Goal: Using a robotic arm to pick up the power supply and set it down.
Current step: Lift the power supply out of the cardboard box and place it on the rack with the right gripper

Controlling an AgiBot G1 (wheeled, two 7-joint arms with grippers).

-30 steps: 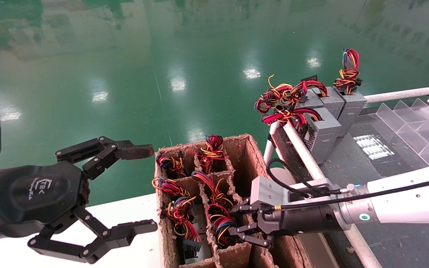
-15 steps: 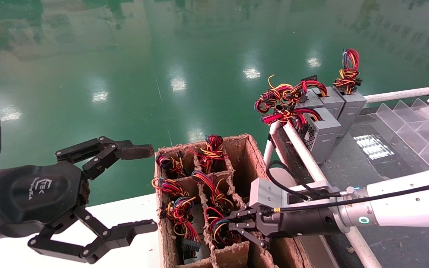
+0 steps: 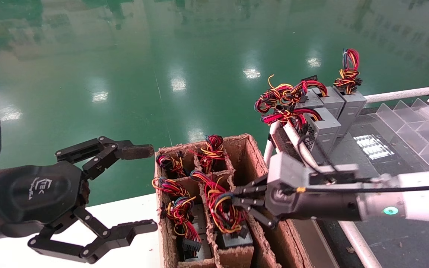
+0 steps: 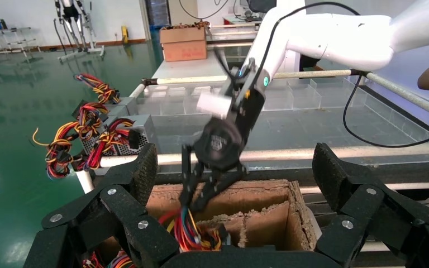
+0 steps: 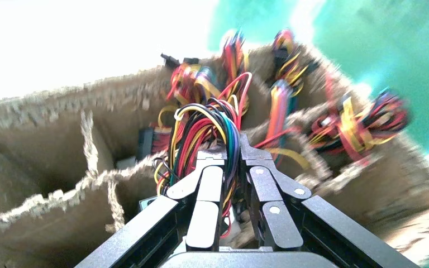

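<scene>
My right gripper (image 3: 237, 198), on the white forearm with the green light, is shut on the looped wire bundle (image 3: 222, 208) of the power supply (image 3: 234, 239). The grey box hangs partly raised in a near compartment of the cardboard box (image 3: 245, 149). In the right wrist view both fingers (image 5: 208, 184) pinch the red, yellow, blue and green wires (image 5: 206, 120), the gripper (image 5: 233, 159) sitting just above the dividers. The left gripper (image 3: 143, 188) stays open to the left of the box; its wrist view shows its gripper (image 4: 237, 184) spread wide and the right gripper (image 4: 198, 195) holding wires.
Other compartments hold more wired units (image 3: 179, 212). Several alike grey supplies (image 3: 322, 132) stand on the rack at the right behind a white pipe rail (image 3: 300, 147). Clear plastic dividers (image 3: 415, 123) lie at the far right. A white surface (image 3: 132, 208) runs under the left gripper.
The right gripper has risen and shifted slightly away from the box, drawing the wire bundle and the grey unit upward partway within the compartment. The left gripper has not moved.
</scene>
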